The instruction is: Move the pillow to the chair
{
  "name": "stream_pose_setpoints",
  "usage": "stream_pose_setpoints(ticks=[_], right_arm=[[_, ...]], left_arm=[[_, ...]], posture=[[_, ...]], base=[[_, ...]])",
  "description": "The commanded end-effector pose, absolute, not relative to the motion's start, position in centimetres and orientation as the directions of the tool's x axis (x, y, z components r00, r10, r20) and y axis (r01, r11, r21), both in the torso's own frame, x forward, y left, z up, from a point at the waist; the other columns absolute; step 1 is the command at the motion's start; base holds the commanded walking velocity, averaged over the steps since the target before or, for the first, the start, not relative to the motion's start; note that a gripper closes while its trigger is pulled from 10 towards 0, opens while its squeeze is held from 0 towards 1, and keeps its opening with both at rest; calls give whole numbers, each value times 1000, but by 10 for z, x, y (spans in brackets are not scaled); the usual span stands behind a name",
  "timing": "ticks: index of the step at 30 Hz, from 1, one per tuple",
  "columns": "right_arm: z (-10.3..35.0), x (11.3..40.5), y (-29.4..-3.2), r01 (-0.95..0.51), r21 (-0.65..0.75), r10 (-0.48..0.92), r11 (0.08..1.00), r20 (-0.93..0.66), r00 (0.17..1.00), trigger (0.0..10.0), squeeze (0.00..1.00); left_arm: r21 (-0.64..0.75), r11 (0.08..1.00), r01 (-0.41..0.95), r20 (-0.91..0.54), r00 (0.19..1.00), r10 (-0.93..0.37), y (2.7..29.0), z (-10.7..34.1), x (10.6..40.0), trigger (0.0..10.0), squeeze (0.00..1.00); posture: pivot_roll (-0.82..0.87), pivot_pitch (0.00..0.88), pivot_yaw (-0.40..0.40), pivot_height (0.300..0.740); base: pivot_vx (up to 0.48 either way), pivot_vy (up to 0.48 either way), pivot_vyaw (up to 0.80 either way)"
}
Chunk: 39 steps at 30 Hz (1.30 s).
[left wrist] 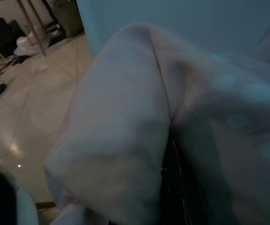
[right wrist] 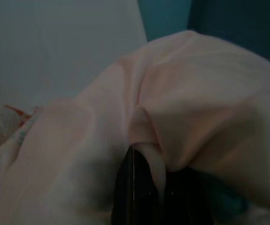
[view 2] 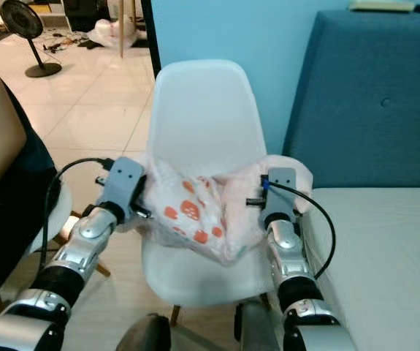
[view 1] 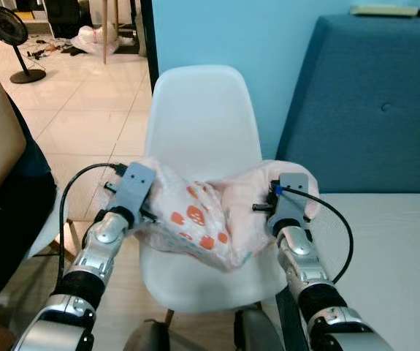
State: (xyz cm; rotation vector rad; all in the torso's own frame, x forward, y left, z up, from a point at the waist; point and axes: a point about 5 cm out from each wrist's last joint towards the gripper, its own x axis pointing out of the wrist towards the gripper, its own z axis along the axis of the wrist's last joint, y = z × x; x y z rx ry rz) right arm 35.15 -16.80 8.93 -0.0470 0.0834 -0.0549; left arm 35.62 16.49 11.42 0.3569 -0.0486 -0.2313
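Pink pillow point(view 1: 210, 219) pinched, both jaws closed

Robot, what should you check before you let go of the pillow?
1. Pillow is over the white chair seat: ok.
2. Pillow fully resting on the seat: cannot tell, it sags between the grippers.
3. Left gripper gripping the pillow's edge: ok.
4. Right gripper gripping the other edge: ok.
5. Person on the robot's left is apart from the chair: ok.
6. Blue sofa not snagging the fabric: ok.
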Motion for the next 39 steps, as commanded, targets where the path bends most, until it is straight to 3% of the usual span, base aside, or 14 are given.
stream_pose_setpoints(ticks=[1, 7, 14, 24, 29, 39], right_arm=[[85, 351, -166, 35, -12, -36, 999, -113, 993, 10000, 0], [88, 356, -168, 16, -8, -17, 1000, -121, 993, 10000, 0], [93, 362, -161, -68, -10, 66, 998, -137, 988, 10000, 0], [94, 369, -171, -40, -48, 29, 998, -217, 976, 10000, 0], [91, 369, -176, -20, -58, 4, 998, -262, 965, 10000, 0], [92, 370, -181, -32, -91, 7, 995, -264, 965, 10000, 0]], left_arm=[[344, 921, 182, 9, 980, -197, 175, 113, 356, 10000, 0], [302, 949, 90, 5, 995, -96, 193, 114, 358, 10000, 0], [247, 969, 28, -59, 998, -14, 215, 113, 361, 10000, 0], [209, 976, 64, -177, 984, -27, 217, 93, 355, 10000, 0], [228, 972, 50, -231, 973, 5, 223, 80, 348, 10000, 0], [251, 967, 44, -256, 967, 23, 230, 79, 346, 10000, 0]], posture=[[2, 149, -20, 615], [0, 182, -29, 585], [1, 245, -44, 585], [-6, 304, -51, 585], [-8, 323, -53, 565], [-9, 322, -55, 560]], base=[[0, 0, 0], [0, 0, 0], [0, 0, 0], [0, 0, 0], [0, 0, 0], [0, 0, 0]])
